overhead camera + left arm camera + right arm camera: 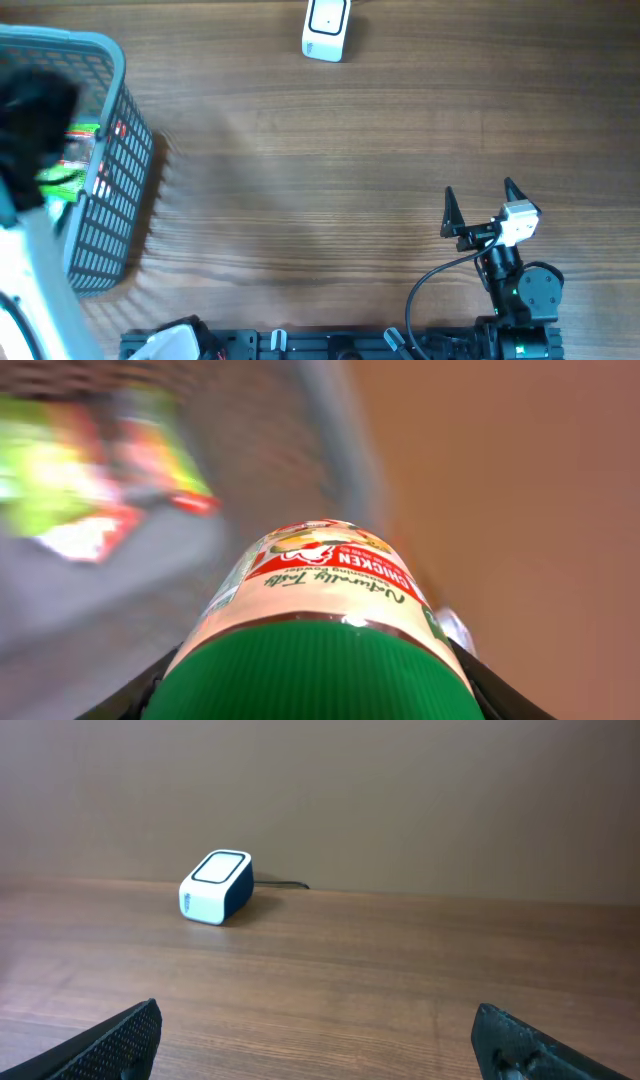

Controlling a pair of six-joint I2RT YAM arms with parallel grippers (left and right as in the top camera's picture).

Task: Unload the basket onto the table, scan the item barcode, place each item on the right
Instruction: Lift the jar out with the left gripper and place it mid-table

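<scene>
**Jar gripped at basket; scanner far off**

Brown wood-grain table (320, 180) fills the overhead view. Blue-grey plastic mesh basket (110, 200) sits at 9 o'clock w/ green & red packets (70, 175) inside. L gripper (315, 695), blurred overhead, is over the basket interior, fingers clamped on both sides of a jar (320, 590) w/ green ribbed lid & red "CHICKEN" label. Can't tell if the jar is clear of the rim. R gripper (480, 195) at 4 o'clock, jaws spread wide. Small white box scanner (326, 30) w/ dark-outlined white top at 12 o'clock, well apart from both.
</scene>
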